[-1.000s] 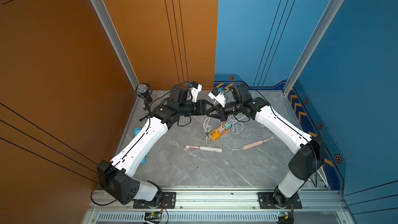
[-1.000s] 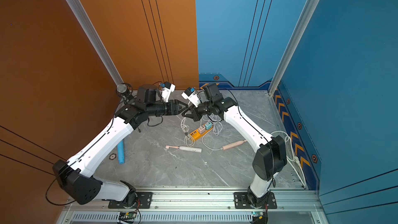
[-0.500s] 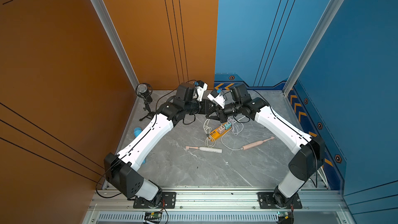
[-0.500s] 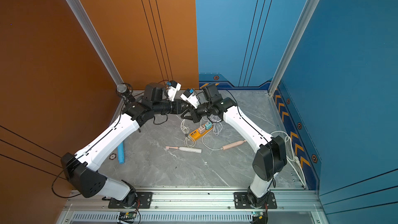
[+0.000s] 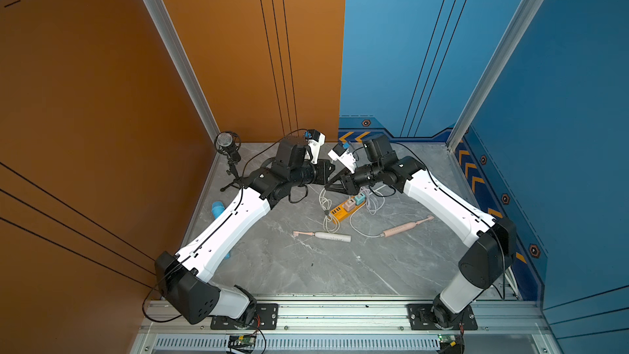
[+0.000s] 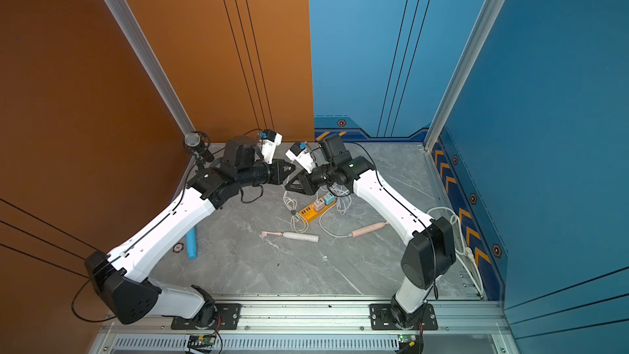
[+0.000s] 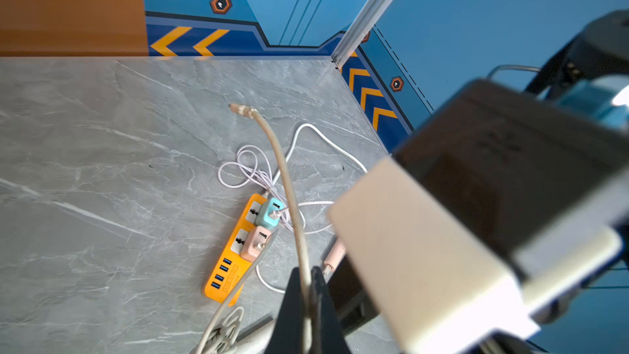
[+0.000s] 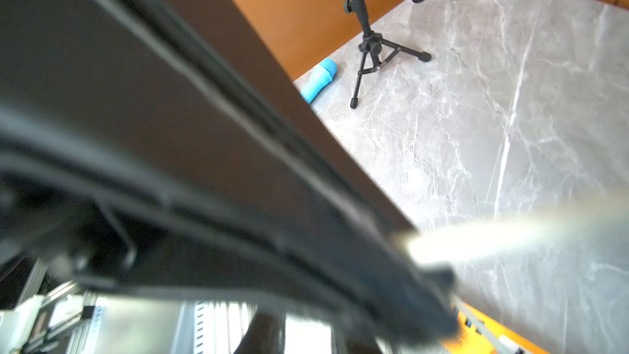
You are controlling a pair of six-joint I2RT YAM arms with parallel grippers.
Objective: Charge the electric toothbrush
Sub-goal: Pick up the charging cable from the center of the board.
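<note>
The left gripper [image 7: 308, 280] is standing fully closed and is pinching a pale charging cable [image 7: 289, 182] between its jaws. The free plug [image 7: 243, 109] of this cable is sticking out in the air past the fingertips, above the grey marble table [image 7: 85, 165].

The right gripper [image 5: 328, 186] is hanging just beside the left one, tip almost against tip, over the far middle of the table. The dark body of the left gripper and a blurred white streak are blocking the right wrist view. So I cannot tell how wide the right jaws are standing, or whether they are holding anything.

The white electric toothbrush [image 5: 321, 236], with a pink head, is lying flat on the table near the orange power strip [image 5: 343, 212], well apart from both grippers. The pink electric toothbrush [image 5: 406, 228] is lying to the robot's right of it, with a white cable [image 5: 360, 231] joining its base. A teal adapter [image 5: 360, 198] and a pink adapter [image 5: 349, 204] are sitting side by side in the strip.

A microphone [image 5: 226, 146] on a small tripod is standing in the far left corner, and a light blue cylinder [image 5: 217, 208] is lying near it.
</note>
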